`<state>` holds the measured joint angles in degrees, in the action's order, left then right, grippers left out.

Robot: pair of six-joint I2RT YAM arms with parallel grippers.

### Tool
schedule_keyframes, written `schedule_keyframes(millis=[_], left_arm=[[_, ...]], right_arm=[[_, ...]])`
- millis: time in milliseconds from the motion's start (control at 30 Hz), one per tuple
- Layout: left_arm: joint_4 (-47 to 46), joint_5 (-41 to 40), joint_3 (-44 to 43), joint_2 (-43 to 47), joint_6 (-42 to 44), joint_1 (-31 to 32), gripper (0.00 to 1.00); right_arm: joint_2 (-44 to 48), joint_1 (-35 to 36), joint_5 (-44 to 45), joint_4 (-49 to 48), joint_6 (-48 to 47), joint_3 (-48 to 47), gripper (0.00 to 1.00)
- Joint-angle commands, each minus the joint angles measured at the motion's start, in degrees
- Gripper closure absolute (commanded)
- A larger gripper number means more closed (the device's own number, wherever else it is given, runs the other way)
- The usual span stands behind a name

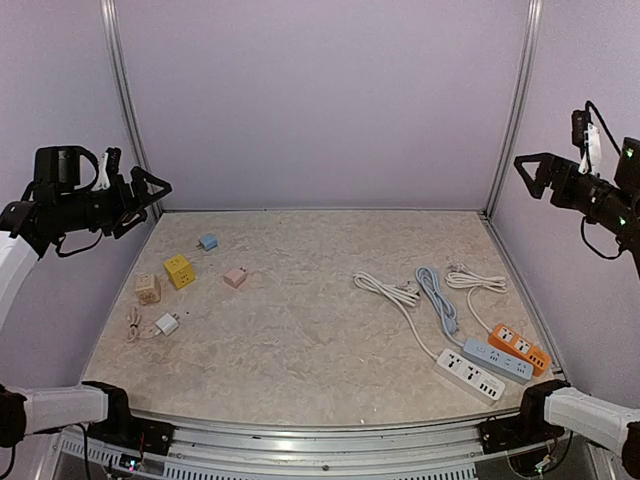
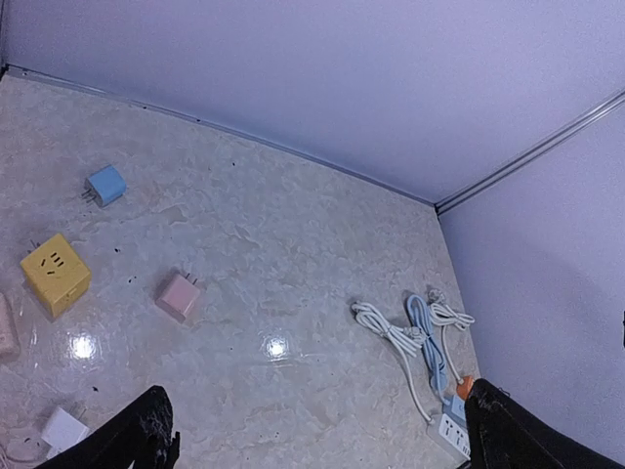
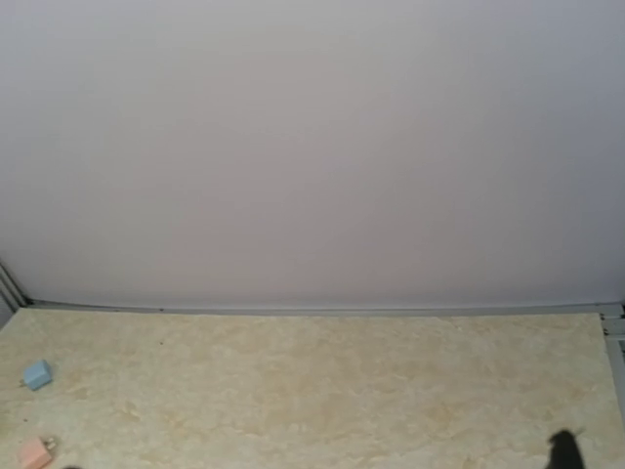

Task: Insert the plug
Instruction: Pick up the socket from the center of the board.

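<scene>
Viewing top: left tool (image 1: 150,203) and right tool (image 1: 528,178) raised, both spread open, empty; corded plugs (image 1: 408,292) lie right on surface (image 1: 300,340), beside power strips (image 1: 470,375).
Left wrist: pink adapter (image 2: 181,296) left, plugs right.
Right wrist: blue adapter (image 3: 37,374) at left edge.

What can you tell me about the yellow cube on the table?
The yellow cube is a small socket block with rounded corners that looks like smooth plastic. In the left wrist view, dark socket slots show on its upward face. It sits flat on the left side of the marbled table. A blue adapter lies behind it, a pink adapter lies toward the middle, and a beige cube sits close beside it. Nothing touches it.
</scene>
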<state>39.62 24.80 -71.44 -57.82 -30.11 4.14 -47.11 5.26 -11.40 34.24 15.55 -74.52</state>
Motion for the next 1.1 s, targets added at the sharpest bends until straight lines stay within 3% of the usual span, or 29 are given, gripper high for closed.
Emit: schedule_keyframes(millis=[0,333,467,800,1067], left_arm=[[2.0,2.66,-1.4,-0.27,-0.75,-0.54,0.01],[3.1,-3.79,-0.7,0.39,0.61,1.36,0.01],[1.26,-2.5,1.29,-0.11,0.96,2.6,0.01],[-2.44,-2.34,5.49,-2.33,0.48,8.92,0.01],[0.92,-0.46,2.52,-4.04,3.81,9.73,0.01]], right_arm=[[0.33,-1.05,-2.52,2.23,1.45,-1.36,0.0],[-1.19,-1.31,-3.4,4.3,-4.19,0.48,0.0],[-2.43,-1.44,-4.13,2.56,-6.08,3.14,0.0],[-9.55,-0.69,-0.63,-7.59,0.87,16.71,0.0],[-20.45,10.62,11.55,-9.83,-0.53,19.28,0.0]])
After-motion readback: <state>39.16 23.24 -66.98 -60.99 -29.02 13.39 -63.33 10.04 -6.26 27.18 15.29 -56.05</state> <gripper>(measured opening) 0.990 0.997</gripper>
